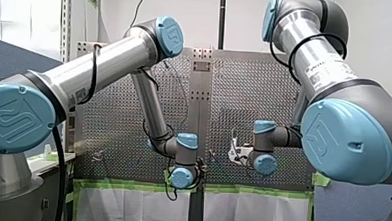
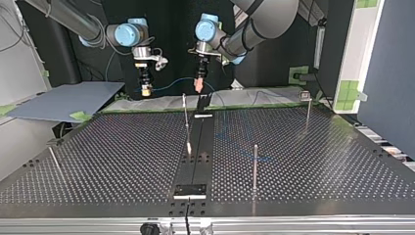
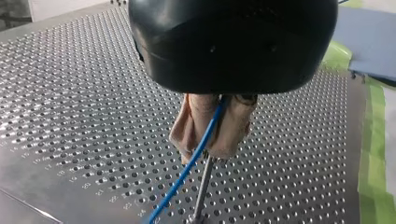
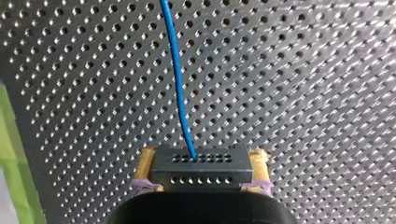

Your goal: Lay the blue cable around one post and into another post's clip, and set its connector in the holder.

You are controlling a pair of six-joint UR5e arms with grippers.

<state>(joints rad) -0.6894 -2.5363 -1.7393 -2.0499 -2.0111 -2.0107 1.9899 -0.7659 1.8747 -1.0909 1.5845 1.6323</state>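
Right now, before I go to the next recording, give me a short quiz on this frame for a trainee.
1. True or false: my left gripper is open.
2. My right gripper holds: A a post, B the connector, C nothing.
3. Fill in: the beige pads pinch the blue ____.
Key: 1 false; 2 B; 3 cable.

You have a white wall (image 1: 188, 10) behind the perforated table (image 1: 265, 83) in the front view, with green tape (image 1: 130, 185) along the table's near edge and white sheeting (image 1: 129, 207) below it. In the top view you see a dark blue partition (image 2: 386, 73) at the right and a grey-blue sheet (image 2: 63, 100) lying at the left, beside the table.
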